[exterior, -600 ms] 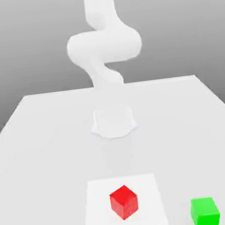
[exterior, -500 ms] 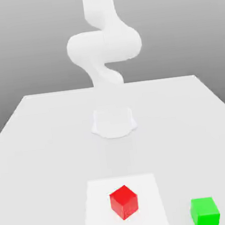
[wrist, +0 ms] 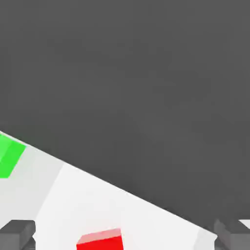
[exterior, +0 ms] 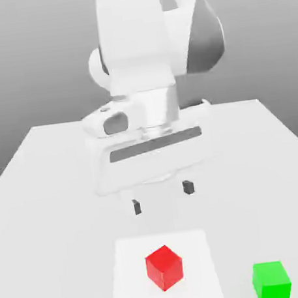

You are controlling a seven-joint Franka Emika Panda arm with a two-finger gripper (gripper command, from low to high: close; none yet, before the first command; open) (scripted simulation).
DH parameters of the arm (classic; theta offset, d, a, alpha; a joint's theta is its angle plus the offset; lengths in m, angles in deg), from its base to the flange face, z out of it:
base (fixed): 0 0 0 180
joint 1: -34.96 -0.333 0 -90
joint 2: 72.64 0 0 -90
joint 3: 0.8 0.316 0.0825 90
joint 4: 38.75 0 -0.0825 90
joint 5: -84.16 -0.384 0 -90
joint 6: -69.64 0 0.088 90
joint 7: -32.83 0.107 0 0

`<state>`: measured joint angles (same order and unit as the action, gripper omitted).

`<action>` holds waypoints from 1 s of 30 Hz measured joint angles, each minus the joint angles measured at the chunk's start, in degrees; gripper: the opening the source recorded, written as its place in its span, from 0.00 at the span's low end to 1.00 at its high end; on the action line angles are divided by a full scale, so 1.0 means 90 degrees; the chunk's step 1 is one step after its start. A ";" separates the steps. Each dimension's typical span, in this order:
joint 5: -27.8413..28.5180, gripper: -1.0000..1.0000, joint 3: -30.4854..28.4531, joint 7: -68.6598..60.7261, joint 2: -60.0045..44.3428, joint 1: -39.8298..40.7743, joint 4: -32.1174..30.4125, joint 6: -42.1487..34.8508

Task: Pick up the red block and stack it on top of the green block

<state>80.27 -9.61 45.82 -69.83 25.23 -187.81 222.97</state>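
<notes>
The red block (exterior: 164, 266) sits on a lighter square patch (exterior: 131, 278) near the table's front edge, turned slightly on its base. The green block (exterior: 271, 281) rests on the table toward the exterior view's right of it, a little nearer the front. My gripper (exterior: 163, 197) hangs above the table just behind the red block, open, with nothing between its dark fingertips (exterior: 137, 207). In the hand view the red block (wrist: 100, 240) lies between the two fingertips (wrist: 17, 233), well below them, and the green block (wrist: 9, 156) is off to one side.
The white table (exterior: 45, 190) stretches back to the arm's base. The large white hand and wrist (exterior: 148, 145) hide the middle of the table behind the blocks. The table's front edge lies close to both blocks.
The hand has come forward and down into the exterior view, now hanging open behind the red block. Neither block has moved.
</notes>
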 joint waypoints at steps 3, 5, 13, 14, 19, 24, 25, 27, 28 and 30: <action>0.0140 0.50 -0.0031 -0.0380 -0.0675 -0.0010 -0.0279 0.0351; 0.0064 0.50 0.0020 -0.0559 -0.1127 0.0024 -0.0301 0.0682; -0.0315 0.00 0.0408 -0.0878 -0.2197 0.0328 -0.0168 0.1560; -0.0312 0.00 0.0408 -0.0875 -0.2197 0.0329 -0.0168 0.1557; -0.0147 0.00 0.0307 -0.0756 -0.1846 0.0263 -0.0222 0.1265; 0.0269 0.00 0.0339 -0.0656 -0.1011 0.0127 -0.0168 0.0379; 0.0320 0.00 0.0465 -0.0814 -0.1041 0.0020 0.0009 0.0232; 0.0413 0.00 0.0755 -0.1174 -0.1150 -0.0188 0.0402 -0.0052; 0.0453 0.00 0.0902 -0.1366 -0.1215 -0.0298 0.0607 -0.0194; 0.0529 0.00 0.1202 -0.1758 -0.1349 -0.0519 0.1021 -0.0476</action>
<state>85.03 1.20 30.00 -81.96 20.56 -178.62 218.68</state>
